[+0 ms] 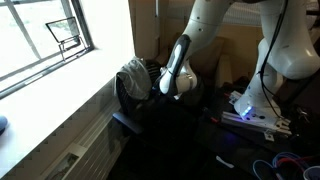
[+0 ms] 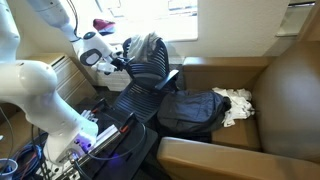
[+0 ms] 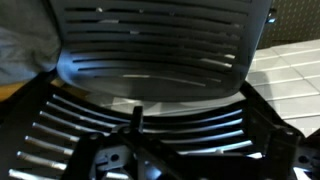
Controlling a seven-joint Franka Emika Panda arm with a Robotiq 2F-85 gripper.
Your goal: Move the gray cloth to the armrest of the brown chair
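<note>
In an exterior view, a white robot arm is seen at the left. Its black fingers are held spread apart with nothing between them, just beside the upper back of a black chair with a curved slatted back. The soft, light gray cloth is draped in folds over the top edge of that chair's back, well apart from the boxy tan-brown upholstered armchair further right. On the armchair's seat, a dark black backpack is laid toward the front edge. A crumpled white piece of fabric is seen touching the backpack's right side, nearer the armchair's back. One broad, padded tan-brown armrest is shown along the near side of the seat. In the wrist view, the black chair's slatted back and seat are seen from close by, and part of the dark backpack is caught at the left edge. The fingers are too dark there to be made out clearly.
</note>
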